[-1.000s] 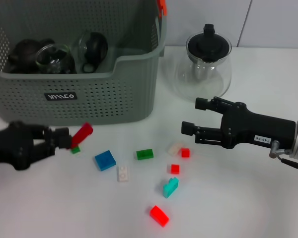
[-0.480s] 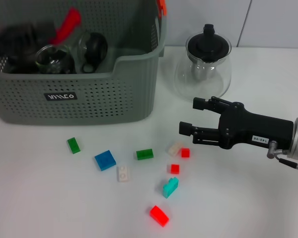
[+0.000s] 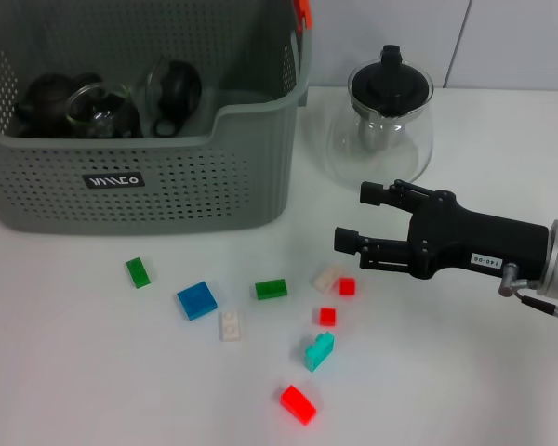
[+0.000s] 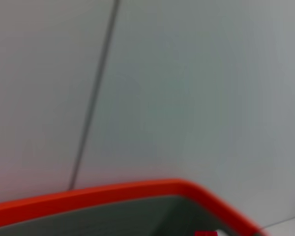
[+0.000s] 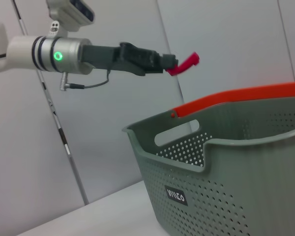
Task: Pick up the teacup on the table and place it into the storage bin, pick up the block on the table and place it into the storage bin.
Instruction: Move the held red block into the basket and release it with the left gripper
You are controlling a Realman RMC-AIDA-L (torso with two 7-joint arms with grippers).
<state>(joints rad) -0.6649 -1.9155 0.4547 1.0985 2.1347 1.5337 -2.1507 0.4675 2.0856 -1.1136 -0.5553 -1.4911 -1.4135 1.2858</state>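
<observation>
Left jaws, high above the storage bin rim, grip a red block; right jaws gape wide over open desk, bricks just below.

Matt perforated plastic storage bin (glossy glass teapot beside).

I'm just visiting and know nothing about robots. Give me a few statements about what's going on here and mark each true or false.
1. The left gripper holds a red block high above the storage bin. True.
2. The right gripper is clamped on a blue block. False: it is open and empty, hovering over the table; the blue block lies apart on the table.
3. The glass teapot sits inside the bin. False: it stands on the table beside the bin.
4. Dark and glass tea things already lie in the bin. True.
</observation>
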